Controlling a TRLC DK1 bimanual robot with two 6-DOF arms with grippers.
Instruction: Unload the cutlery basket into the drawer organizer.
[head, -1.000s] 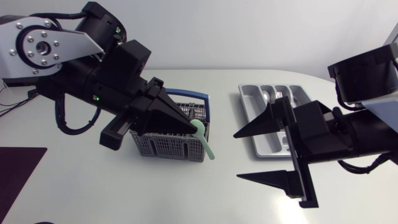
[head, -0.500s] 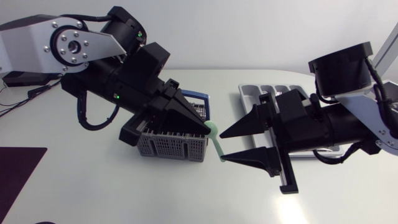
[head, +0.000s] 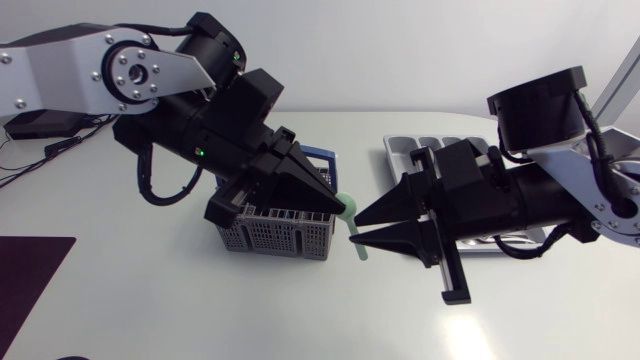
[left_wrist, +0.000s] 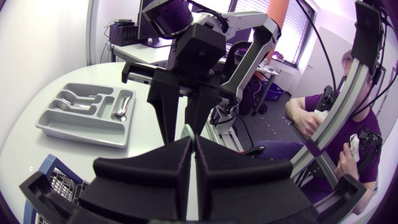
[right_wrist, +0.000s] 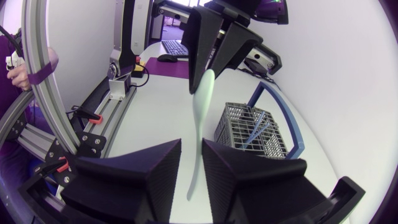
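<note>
Over white desk (head: 150, 300), left hand (head: 340, 208) pinches pale green plastic spoon (head: 356, 243), likely light, slippery; right hand (head: 353, 229) spread round handle.

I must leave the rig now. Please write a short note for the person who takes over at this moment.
Left gripper: shut on the pale green spoon at its bowl end, in the air beside the cutlery basket.
Right gripper: open, jaws either side of the handle.
Drawer organizer: holds metal cutlery.
Done: spoon out of basket.
Left: pass the spoon over, place it, then unload the blue utensil in the basket.
</note>
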